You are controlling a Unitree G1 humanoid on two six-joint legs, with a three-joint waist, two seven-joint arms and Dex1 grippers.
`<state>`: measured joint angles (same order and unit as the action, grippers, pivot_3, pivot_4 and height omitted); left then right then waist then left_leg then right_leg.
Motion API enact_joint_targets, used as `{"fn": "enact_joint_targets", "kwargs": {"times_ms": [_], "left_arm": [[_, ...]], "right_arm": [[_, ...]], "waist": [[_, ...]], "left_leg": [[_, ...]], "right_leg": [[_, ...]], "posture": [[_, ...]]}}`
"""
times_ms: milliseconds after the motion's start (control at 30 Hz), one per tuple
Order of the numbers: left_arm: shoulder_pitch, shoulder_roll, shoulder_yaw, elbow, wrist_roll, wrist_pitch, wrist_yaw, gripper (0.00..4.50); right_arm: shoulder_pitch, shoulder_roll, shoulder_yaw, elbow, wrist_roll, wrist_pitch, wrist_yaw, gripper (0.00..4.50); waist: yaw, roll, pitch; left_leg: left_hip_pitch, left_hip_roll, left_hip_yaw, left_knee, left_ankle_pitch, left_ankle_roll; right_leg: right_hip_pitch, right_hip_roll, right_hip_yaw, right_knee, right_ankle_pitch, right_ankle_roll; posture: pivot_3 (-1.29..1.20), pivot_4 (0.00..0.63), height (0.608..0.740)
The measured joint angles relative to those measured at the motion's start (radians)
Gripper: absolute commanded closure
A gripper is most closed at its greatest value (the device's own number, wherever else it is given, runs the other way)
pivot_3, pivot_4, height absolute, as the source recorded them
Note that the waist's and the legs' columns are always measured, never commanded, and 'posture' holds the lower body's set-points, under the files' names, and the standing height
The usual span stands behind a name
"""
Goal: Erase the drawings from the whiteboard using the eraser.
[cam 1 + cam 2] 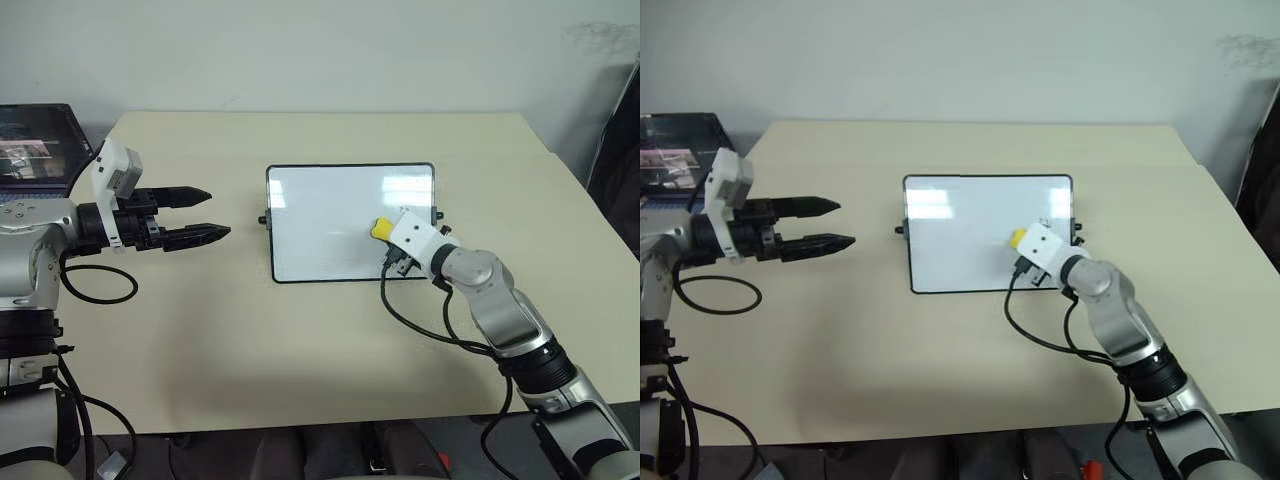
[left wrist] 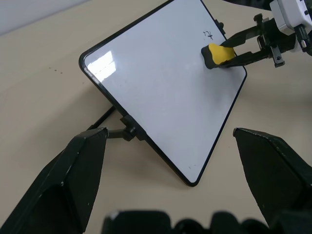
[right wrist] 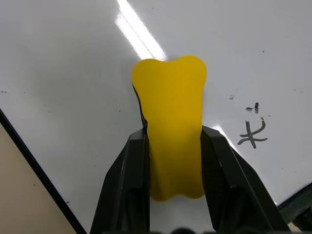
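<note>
The whiteboard [image 1: 320,220] is propped at a slant in the middle of the table with its glossy face up. My right gripper [image 1: 388,233] is shut on the yellow eraser [image 1: 381,230], which sits against the right part of the board with its dark underside down. One small black scribble of the drawings [image 3: 253,131] remains just beside the eraser, near the board's right edge [image 2: 208,34]. The other parts of the board look white. My left gripper [image 1: 215,212] hovers open to the left of the board, holding nothing.
A dark laptop [image 1: 35,150] stands at the table's far left corner behind my left arm. Black cables [image 1: 100,285] trail on the table beside each arm. The board has small black knobs [image 1: 263,219] on its sides.
</note>
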<state>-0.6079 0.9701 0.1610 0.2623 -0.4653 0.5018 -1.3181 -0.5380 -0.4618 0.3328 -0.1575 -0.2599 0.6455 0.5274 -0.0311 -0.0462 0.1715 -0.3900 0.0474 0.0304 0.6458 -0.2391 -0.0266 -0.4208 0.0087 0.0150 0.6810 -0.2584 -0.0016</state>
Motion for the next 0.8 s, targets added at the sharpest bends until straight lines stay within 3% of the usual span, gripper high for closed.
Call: {"fn": "enact_joint_targets", "kwargs": {"times_ms": [233,800], "left_arm": [[-0.003,0.002,-0.001,0.003,0.001,-0.001,0.000,0.00],[-0.014,0.002,-0.001,0.010,0.004,-0.003,-0.002,0.00]], "right_arm": [[-0.003,-0.079,-0.099,0.022,0.000,0.034,-0.028,3.45],[-0.051,-0.034,-0.093,0.037,-0.003,0.069,-0.046,3.46]], "waist": [[0.006,-0.002,-0.001],[-0.004,-0.003,-0.002]], "left_leg": [[0.000,0.000,0.001,0.001,0.000,0.000],[0.001,0.000,0.001,0.001,0.000,0.000]], "right_leg": [[0.001,-0.002,0.001,-0.001,0.001,0.001],[0.000,-0.002,0.002,-0.001,0.002,0.000]], "posture": [[0.00,0.150,0.740],[0.00,0.150,0.740]]}}
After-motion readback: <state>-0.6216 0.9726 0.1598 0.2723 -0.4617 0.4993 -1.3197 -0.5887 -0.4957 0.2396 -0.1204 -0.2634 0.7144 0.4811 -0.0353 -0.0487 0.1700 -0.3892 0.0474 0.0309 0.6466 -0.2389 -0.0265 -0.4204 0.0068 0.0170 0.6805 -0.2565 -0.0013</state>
